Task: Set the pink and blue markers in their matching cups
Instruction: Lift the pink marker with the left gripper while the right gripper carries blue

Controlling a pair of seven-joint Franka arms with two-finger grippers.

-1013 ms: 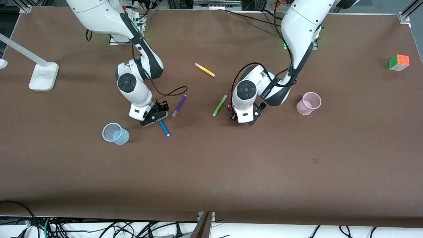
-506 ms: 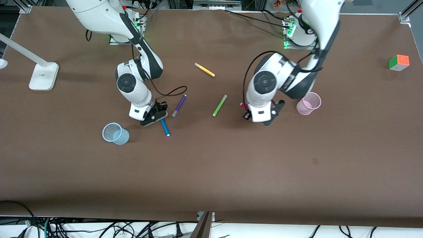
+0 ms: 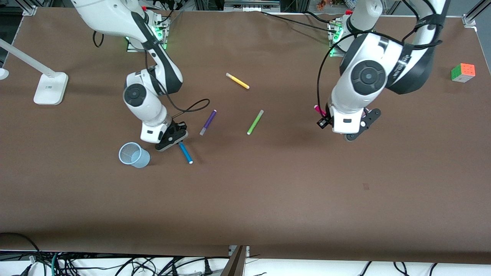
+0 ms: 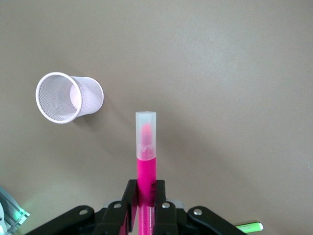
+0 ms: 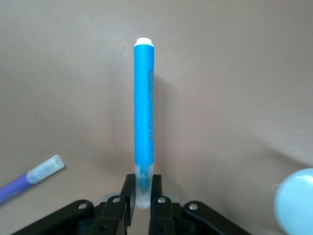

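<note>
My left gripper (image 3: pixel 330 121) is shut on the pink marker (image 4: pixel 145 161), whose end sticks out from under the hand (image 3: pixel 318 110). It holds the marker in the air over the table beside the pink cup (image 4: pixel 68 97). My left arm hides the pink cup in the front view. My right gripper (image 3: pixel 175 139) is shut on the cap end of the blue marker (image 3: pixel 185 152), just over the table beside the blue cup (image 3: pixel 133 154). In the wrist views the jaws of the left gripper (image 4: pixel 145 196) and the right gripper (image 5: pixel 143 196) pinch their markers.
A purple pen (image 3: pixel 208 122), a lime-green pen (image 3: pixel 255 122) and a yellow pen (image 3: pixel 237 81) lie mid-table. A white lamp base (image 3: pixel 50 88) stands at the right arm's end. A colour cube (image 3: pixel 463 72) sits at the left arm's end.
My left arm has risen and swung toward its own end of the table with the pink marker, now covering the pink cup. My right gripper has shifted the blue marker toward the blue cup.
</note>
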